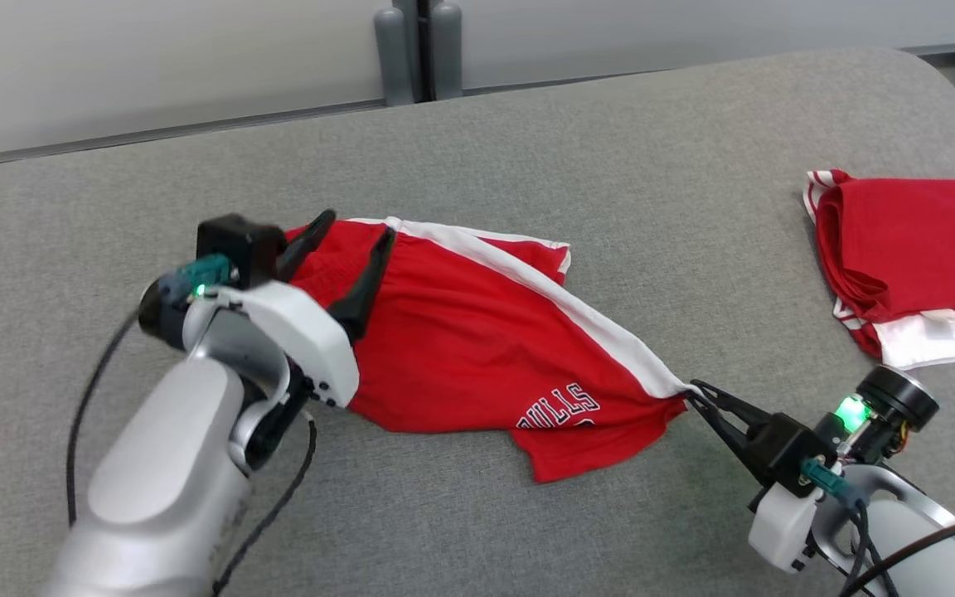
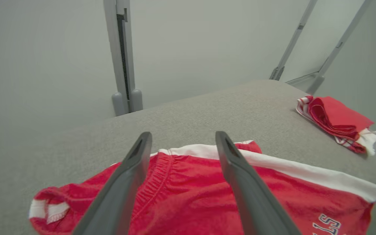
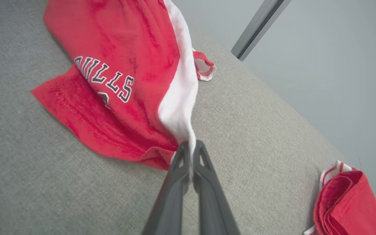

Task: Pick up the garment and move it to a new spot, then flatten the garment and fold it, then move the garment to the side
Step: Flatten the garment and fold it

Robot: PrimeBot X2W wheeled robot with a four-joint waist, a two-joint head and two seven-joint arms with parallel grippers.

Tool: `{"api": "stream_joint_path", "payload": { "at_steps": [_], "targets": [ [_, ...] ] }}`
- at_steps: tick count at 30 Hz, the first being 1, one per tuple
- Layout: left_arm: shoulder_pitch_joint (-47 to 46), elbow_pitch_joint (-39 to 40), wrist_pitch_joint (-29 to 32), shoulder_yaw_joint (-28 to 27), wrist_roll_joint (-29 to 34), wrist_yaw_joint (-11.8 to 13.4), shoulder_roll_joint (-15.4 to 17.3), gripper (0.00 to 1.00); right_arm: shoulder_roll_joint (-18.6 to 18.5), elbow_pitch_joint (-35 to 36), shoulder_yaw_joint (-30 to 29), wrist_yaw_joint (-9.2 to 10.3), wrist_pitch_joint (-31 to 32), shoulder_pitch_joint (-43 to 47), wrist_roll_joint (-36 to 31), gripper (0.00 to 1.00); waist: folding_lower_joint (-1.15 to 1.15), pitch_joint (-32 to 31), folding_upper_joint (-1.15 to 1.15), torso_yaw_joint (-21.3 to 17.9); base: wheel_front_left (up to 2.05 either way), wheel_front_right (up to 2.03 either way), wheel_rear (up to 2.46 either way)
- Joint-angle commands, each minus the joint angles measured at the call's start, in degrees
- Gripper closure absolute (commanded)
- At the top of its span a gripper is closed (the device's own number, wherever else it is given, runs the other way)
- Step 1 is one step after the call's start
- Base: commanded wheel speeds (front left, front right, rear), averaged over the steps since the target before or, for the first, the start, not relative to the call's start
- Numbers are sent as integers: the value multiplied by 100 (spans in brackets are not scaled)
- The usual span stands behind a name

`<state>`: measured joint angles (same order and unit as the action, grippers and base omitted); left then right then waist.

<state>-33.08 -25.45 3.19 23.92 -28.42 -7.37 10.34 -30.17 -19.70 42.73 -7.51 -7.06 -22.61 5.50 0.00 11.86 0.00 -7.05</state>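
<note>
Grey fabric tabletop (image 1: 610, 124); pale wall (image 1: 154, 58), 12 o'clock. Centre: red shorts (image 1: 461, 332). 4 o'clock: right hand (image 1: 697, 396), clamped on their white-striped hem corner. 9 o'clock: left hand (image 1: 359, 226), spread wide over waistband. 2 o'clock: folded red garment (image 1: 908, 249).

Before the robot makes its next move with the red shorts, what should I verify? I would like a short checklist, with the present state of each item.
1. Grip of right hand on shorts, at the white stripe's end: ok, shut on the cloth.
2. Opening of left hand: ok, open.
3. Grip of left hand on waistband: not ok, its fingers stand apart over it.
4. Flatness of shorts: not ok, wrinkled, lower edge bunched.
5. Gap between shorts and pile: ok, they lie apart.
6. Contact of left fingers with cloth: none.
</note>
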Motion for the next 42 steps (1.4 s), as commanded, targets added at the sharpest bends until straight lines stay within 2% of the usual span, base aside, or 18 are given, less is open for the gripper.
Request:
{"api": "stream_joint_path", "payload": {
  "at_steps": [1, 4, 9, 13, 15, 18, 25, 39, 40, 41, 42],
  "targets": [
    [-142, 33, 82, 43, -99, -12, 87, 0, 23, -7, -4, 5, -26, -101, 11, 100, 0, 144, 0, -137, 0, 0, 0],
    [-749, 160, 1116, 758, -910, -7, 663, 0, 168, -105, 88, 5, -105, -355, 2, 100, 0, 329, 0, -317, 0, 0, 0],
    [-1597, 71, 2524, 1237, -2010, -8, 1340, 0, 406, -334, 327, 6, -270, -807, 11, 100, 0, 591, 0, -680, 0, 0, 0],
    [-2009, -140, 3304, 1513, -2329, -9, 1720, 0, 589, -521, 511, 6, -393, -1061, 44, 100, 0, 762, 0, -938, 0, 0, 0],
    [-2151, -267, 3499, 1614, -2348, -9, 1854, 0, 662, -619, 583, 6, -464, -1169, 56, 100, 0, 835, 0, -1048, 0, 0, 0],
    [-2268, -516, 3580, 1655, -2373, -10, 1909, 0, 745, -748, 680, 6, -544, -1285, 90, 100, 0, 916, 0, -1170, 0, 0, 0],
    [-2359, -950, 3695, 1652, -2527, -6, 1811, 0, 852, -1004, 772, 7, -672, -1404, 145, 100, 0, 999, 0, -1288, 0, 0, 0],
    [-2518, -1190, 3692, 1786, -2587, -8, 1676, 0, 977, -1247, 814, 7, -774, -1620, 190, 100, 0, 1134, 0, -1288, 0, 0, 0],
    [-2536, -1194, 3663, 1787, -2601, -8, 1669, 27, 981, -1257, 812, 7, -778, -1632, 194, 100, 0, 1146, 0, -1286, 0, 0, 0],
    [-2547, -1201, 3644, 1784, -2622, -9, 1667, 74, 983, -1269, 808, 7, -784, -1642, 195, 100, 0, 1157, 0, -1283, 0, 0, 0],
    [-2547, -1201, 3644, 1784, -2622, -9, 1667, 74, 983, -1269, 808, 7, -784, -1642, 195, 100, 0, 1157, 0, -1283, 0, 0, 0]
  ]
}}
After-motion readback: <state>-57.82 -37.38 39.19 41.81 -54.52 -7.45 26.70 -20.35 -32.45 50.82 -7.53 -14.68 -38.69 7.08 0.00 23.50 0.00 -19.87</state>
